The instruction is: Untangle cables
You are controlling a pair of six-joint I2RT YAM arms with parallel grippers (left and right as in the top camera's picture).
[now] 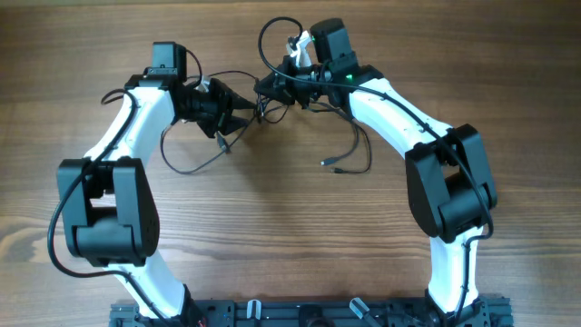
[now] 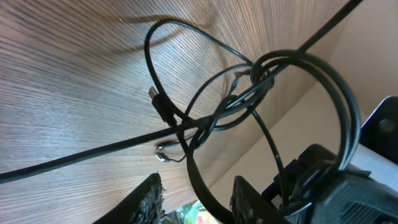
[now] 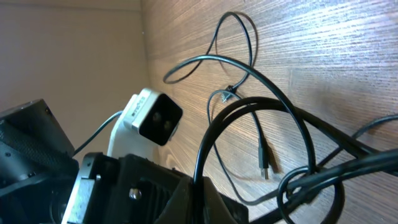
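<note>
Left arm (image 1: 136, 127): reaching inward, left claw (image 1: 243, 113) standing parted. Right arm (image 1: 390, 109): bending inward, right claw (image 1: 270, 88) clamping the cables (image 2: 74, 157).

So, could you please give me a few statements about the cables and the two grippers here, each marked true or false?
1. The cables are tangled together between the left gripper and the right gripper. True.
2. The table is plain white. False: the table is brown, with wood grain.
3. One plug end lies loose on the table beside the right arm. True.
4. The left gripper is clamped fully shut. False: its fingers stand apart.
5. The right gripper is wide open. False: it is shut, with cables running out of it.
</note>
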